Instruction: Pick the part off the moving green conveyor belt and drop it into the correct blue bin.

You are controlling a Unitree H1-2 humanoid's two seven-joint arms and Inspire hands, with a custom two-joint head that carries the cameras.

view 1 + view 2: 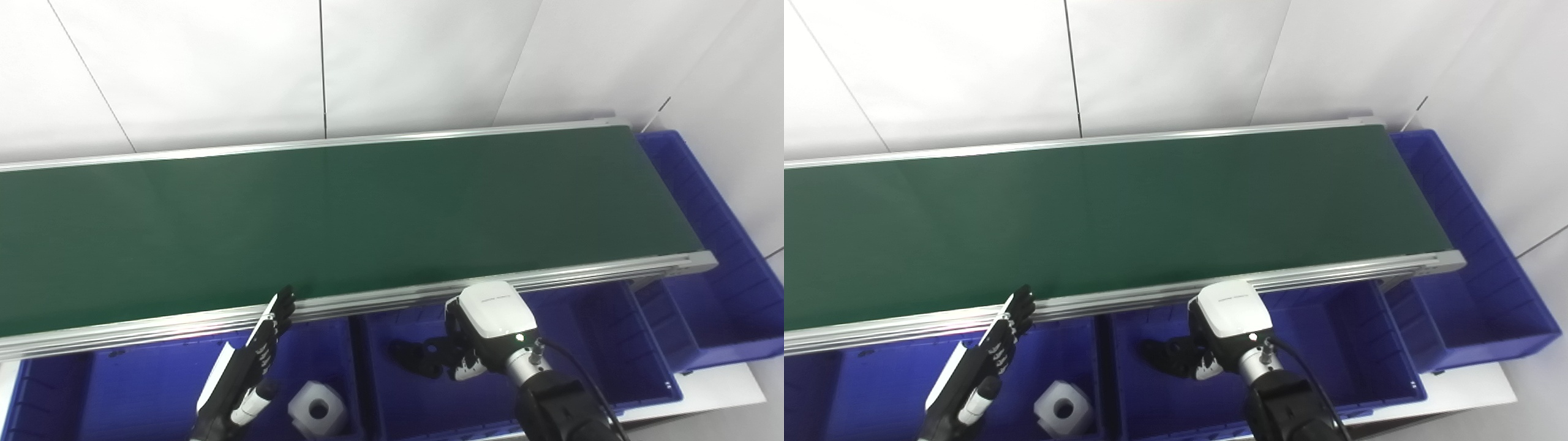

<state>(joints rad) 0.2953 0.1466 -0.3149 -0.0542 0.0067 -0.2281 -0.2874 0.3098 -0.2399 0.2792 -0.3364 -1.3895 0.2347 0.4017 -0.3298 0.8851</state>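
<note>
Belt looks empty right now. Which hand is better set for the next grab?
Probably left: the left hand is open, fingers raised at the conveyor belt's near rail. The right hand hangs lower, over a blue bin.

The green belt lies bare from end to end. Its near rail overhangs the blue bins, narrowing access. A white part occupies the bin left of the divider.

A white tabletop carries blue bins beside the green conveyor belt.
</note>
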